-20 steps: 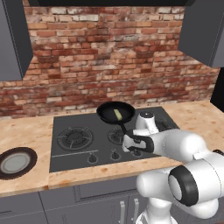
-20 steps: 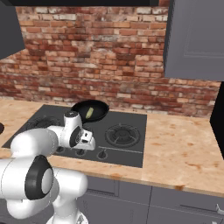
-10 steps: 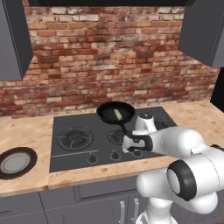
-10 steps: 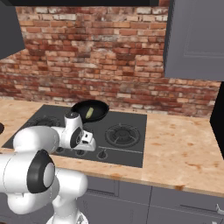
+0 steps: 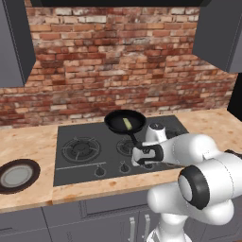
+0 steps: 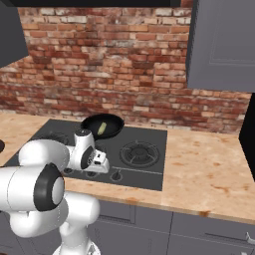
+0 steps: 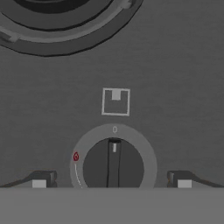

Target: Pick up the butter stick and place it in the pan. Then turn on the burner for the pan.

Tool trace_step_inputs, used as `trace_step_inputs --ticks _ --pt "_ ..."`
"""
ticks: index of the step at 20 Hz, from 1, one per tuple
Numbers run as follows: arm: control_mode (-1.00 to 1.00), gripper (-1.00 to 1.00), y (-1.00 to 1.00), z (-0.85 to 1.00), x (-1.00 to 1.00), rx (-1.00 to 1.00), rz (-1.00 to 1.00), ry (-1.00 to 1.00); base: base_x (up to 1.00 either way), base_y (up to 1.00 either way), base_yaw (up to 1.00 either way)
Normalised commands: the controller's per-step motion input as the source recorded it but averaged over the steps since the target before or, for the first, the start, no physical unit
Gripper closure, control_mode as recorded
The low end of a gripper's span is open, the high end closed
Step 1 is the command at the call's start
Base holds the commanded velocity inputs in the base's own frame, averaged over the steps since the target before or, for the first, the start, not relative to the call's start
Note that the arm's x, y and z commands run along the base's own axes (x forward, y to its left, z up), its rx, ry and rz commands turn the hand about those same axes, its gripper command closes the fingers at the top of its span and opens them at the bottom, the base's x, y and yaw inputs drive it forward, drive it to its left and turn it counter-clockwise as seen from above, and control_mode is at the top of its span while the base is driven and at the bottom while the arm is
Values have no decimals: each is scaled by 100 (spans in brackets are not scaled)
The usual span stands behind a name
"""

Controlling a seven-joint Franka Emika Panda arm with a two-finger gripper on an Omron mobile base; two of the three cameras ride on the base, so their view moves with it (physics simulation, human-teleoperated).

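The black pan [image 5: 118,124] [image 6: 112,128] sits on the back middle burner, handle toward me. The pale yellow butter stick [image 5: 127,124] [image 6: 102,128] lies inside it. My gripper [image 5: 140,160] [image 6: 103,166] hangs low over the front row of knobs, in front of the pan handle. In the hand view a round black knob [image 7: 113,165] lies straight below, its pointer at the 0 mark. My gripper [image 7: 111,181] is open, and its fingertips [image 7: 41,180] stand on either side of the knob with nothing held.
The dark cooktop [image 5: 80,163] [image 6: 147,172] has more knobs [image 5: 99,171] along its front. A dark round plate [image 5: 16,175] with a grey centre lies on the wooden counter at the far left. A burner ring [image 7: 65,24] shows beyond the knob.
The hand has sunk very slightly toward the knobs. The jaws stay open, and the pan and butter have not moved.
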Motion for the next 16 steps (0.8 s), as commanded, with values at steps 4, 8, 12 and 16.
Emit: trace_step_inputs --ticks 4,8,12,16 --pt "-100 -100 0 -14 0 0 0 0 0 0 0" --pt "-100 100 0 -10 0 0 0 0 0 0 0" --pt "-100 100 0 -2 0 0 0 0 0 0 0" --pt "-100 100 0 0 0 0 0 0 0 0 0"
